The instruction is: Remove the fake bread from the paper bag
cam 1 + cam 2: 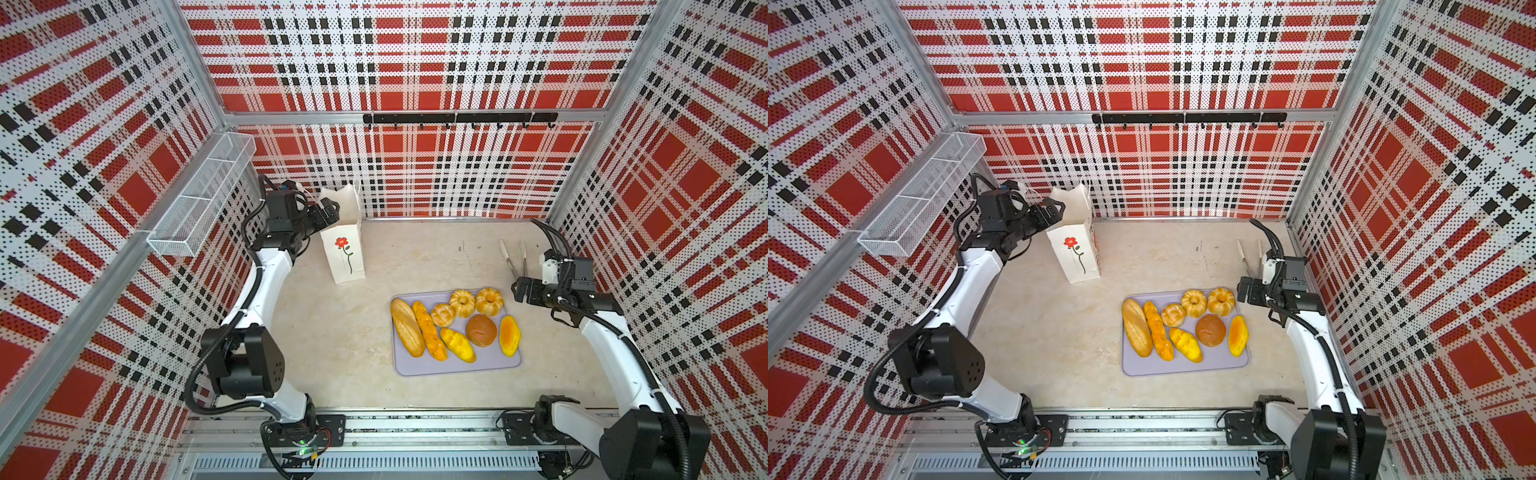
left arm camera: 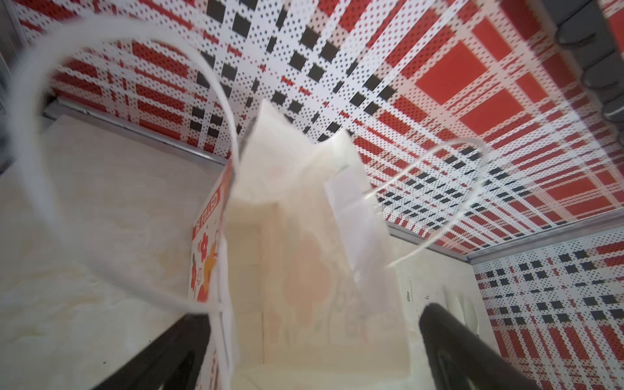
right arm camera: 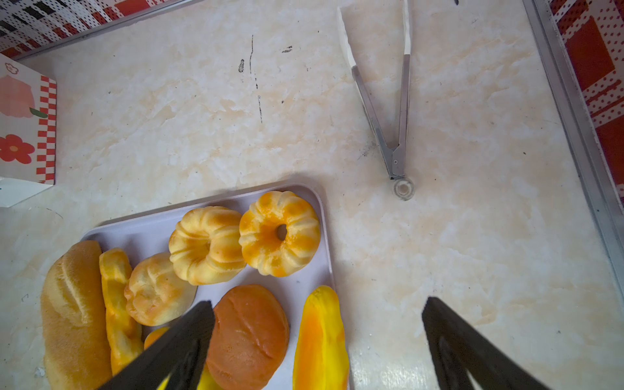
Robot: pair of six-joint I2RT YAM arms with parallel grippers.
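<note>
The paper bag (image 1: 343, 249) (image 1: 1074, 253) stands upright at the back left of the table, white with a red flower. My left gripper (image 1: 328, 208) (image 1: 1054, 207) is at its top rim, open. In the left wrist view the gripper (image 2: 315, 310) has its fingers (image 2: 162, 354) wide apart on either side of the bag's mouth (image 2: 304, 270); no bread shows inside. Several pieces of fake bread (image 1: 407, 328) (image 1: 1136, 328) (image 3: 209, 244) lie on a lavender tray (image 1: 457, 368) (image 1: 1183, 368). My right gripper (image 1: 519, 291) (image 1: 1244, 291) (image 3: 317, 302) hovers open over the tray's right edge, holding nothing.
Metal tongs (image 1: 515, 257) (image 3: 381, 101) lie on the table behind the right gripper. A wire mesh basket (image 1: 203, 195) hangs on the left wall, just left of the left arm. A black hook rail (image 1: 457, 118) runs along the back wall.
</note>
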